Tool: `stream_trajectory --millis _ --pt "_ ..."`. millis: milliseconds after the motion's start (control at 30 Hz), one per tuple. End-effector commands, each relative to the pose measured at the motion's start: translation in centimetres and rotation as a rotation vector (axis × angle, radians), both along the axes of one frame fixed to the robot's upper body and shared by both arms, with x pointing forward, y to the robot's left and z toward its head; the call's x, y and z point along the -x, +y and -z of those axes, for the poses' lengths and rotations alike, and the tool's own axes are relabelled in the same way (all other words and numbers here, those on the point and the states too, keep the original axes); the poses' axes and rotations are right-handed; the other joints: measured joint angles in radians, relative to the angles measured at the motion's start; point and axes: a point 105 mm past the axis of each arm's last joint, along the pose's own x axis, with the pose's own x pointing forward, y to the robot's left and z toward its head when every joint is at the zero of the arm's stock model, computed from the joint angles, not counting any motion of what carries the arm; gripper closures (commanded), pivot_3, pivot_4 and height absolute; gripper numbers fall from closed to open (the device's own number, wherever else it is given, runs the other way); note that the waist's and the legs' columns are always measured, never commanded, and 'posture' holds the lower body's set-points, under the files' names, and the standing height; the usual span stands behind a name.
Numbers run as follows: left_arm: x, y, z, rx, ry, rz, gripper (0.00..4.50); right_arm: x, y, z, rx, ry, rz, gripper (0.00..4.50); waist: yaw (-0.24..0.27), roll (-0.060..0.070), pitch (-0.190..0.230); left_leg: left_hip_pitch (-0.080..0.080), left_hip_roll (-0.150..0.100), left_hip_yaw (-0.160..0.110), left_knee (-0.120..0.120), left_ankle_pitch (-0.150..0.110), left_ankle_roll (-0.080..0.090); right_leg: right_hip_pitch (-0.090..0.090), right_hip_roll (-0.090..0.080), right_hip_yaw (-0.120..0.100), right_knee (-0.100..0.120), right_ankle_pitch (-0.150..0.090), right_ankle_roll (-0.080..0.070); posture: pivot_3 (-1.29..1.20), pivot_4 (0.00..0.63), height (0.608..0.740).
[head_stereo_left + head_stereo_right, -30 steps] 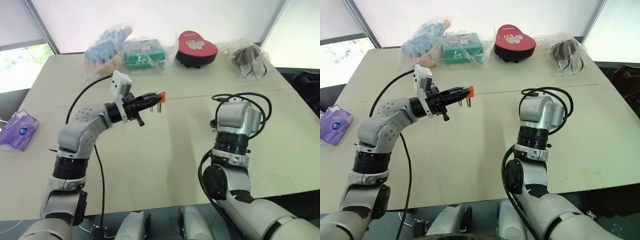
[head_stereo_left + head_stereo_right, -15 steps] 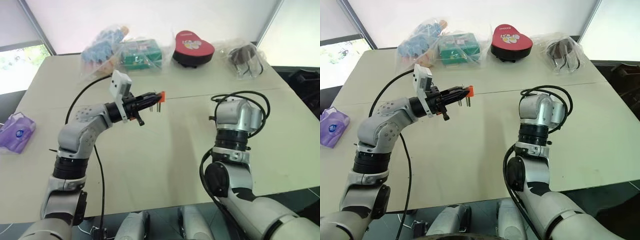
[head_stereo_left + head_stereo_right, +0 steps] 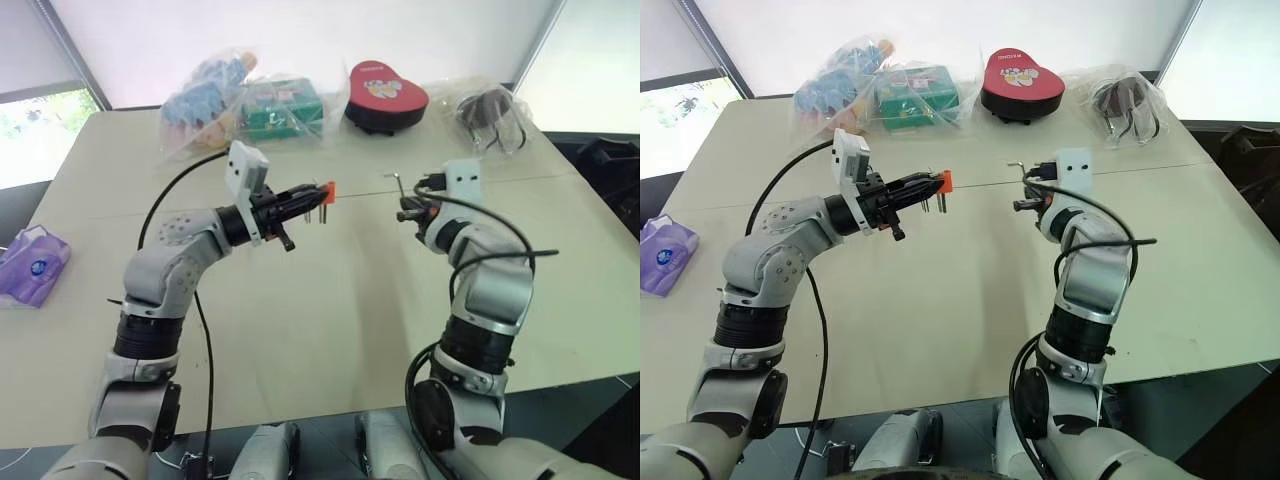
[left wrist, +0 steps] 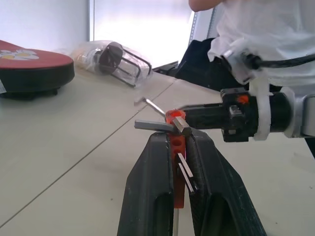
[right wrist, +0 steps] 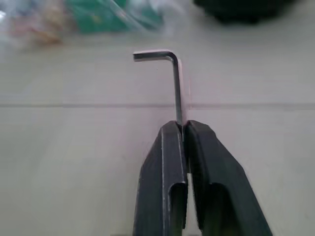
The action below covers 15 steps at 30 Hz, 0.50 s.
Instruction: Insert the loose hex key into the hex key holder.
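Table (image 3: pixel 300 300) mid-air, pre-insertion: left gripper (image 3: pixel 312 197) clamps hex key holder (image 3: pixel 325 191), right gripper (image 5: pixel 183 129) at its 3 o'clock pinches loose hex key (image 5: pixel 173 73). Apart. Next: align key tip to empty slot.

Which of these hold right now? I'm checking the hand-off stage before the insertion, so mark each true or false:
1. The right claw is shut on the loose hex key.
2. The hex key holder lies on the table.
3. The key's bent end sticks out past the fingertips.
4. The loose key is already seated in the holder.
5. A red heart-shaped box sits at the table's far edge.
1. True: the right claw pinches the loose hex key.
2. False: the left claw holds the hex key holder above the table.
3. True.
4. False: a gap separates key and holder.
5. True: the red heart-shaped box is there.
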Motion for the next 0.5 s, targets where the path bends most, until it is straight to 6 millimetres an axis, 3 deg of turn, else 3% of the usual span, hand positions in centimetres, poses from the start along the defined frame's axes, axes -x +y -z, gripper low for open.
stream_trajectory --millis 33,100,200,267,333,500 --pt "0.0 -0.3 -2.1 0.018 -0.077 0.002 4.43 1.2 1.8 -3.5 -0.083 -0.228 -0.1 4.46 0.0 0.0 0.0 0.0 0.0 0.0 0.0 0.0 0.0 0.0 0.0 0.0 0.0 0.0 0.0 0.0 0.15 0.74" --pt "-0.1 -0.3 -2.4 0.019 -0.081 0.0 4.43 1.1 2.4 -2.9 -0.055 -0.227 -0.11 4.46 0.001 0.0 0.0 0.0 0.0 0.0 0.0 0.0 0.0 0.0 0.0 0.0 0.0 0.0 0.0 0.0 0.15 0.74" --pt "-0.2 -0.2 -2.5 0.005 -0.086 0.0 4.43 1.0 2.9 1.1 0.167 -0.1 -0.168 4.46 0.001 0.0 0.0 0.0 0.0 0.0 0.0 0.0 0.0 0.0 0.0 0.0 0.0 0.0 0.0 0.0 0.15 0.74" --pt "-0.1 -0.2 -2.4 -0.002 -0.087 0.002 4.43 1.5 1.8 4.2 0.351 0.011 -0.2 4.46 0.004 0.0 0.0 0.0 0.0 0.0 0.0 0.0 0.0 0.0 0.0 0.0 0.0 0.0 0.0 0.0 0.15 0.74" --pt "0.0 -0.1 -2.4 -0.008 -0.087 0.002 4.43 2.1 0.1 6.0 0.503 0.093 -0.238 4.46 0.008 0.0 0.0 0.0 -0.001 0.0 0.001 0.0 0.0 0.001 0.0 0.0 -0.001 0.0 0.0 0.0 0.15 0.74" --pt "0.0 0.3 -2.3 -0.023 -0.087 -0.002 4.43 3.7 -3.8 6.3 0.666 0.263 -0.338 4.46 0.008 -0.001 0.0 0.0 0.0 0.001 0.001 0.0 0.0 0.002 0.0 0.0 -0.002 0.0 0.0 0.0 0.15 0.74"
